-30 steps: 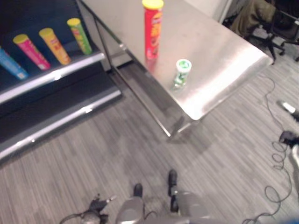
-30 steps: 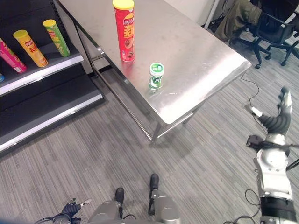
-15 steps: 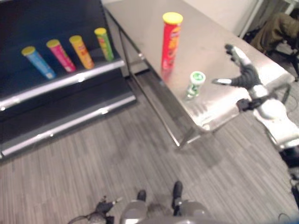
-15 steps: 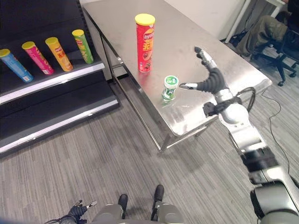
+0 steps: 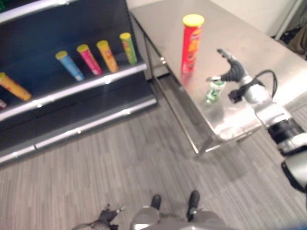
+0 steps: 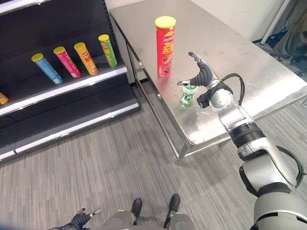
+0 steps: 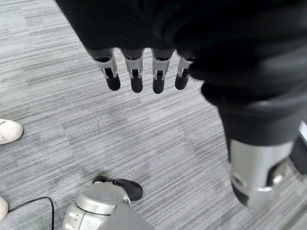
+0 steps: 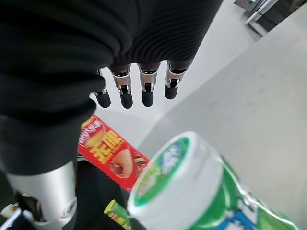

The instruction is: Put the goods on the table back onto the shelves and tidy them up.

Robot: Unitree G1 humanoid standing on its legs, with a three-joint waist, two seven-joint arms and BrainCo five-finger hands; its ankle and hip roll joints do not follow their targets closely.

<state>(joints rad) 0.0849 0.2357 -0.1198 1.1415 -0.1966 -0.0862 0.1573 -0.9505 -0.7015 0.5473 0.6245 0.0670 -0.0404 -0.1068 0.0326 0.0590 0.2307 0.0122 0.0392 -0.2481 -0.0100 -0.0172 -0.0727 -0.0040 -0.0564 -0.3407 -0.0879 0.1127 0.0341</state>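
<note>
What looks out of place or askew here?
The red can and the small green bottle stand on the table, not the shelf. Both are upright; nothing is spilled. The shelf's cans are upright too. The right hand is open at the bottle.

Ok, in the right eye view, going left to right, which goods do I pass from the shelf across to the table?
Blue can → pink can → orange can → green can → red can → small green-and-white bottle, at the right hand.

I can't tell whether the right robot hand (image 6: 204, 76) touches the small green bottle (image 6: 188, 95). Left of the blue can (image 6: 46, 68), an orange can (image 6: 2, 98) is cut off by the edge.
</note>
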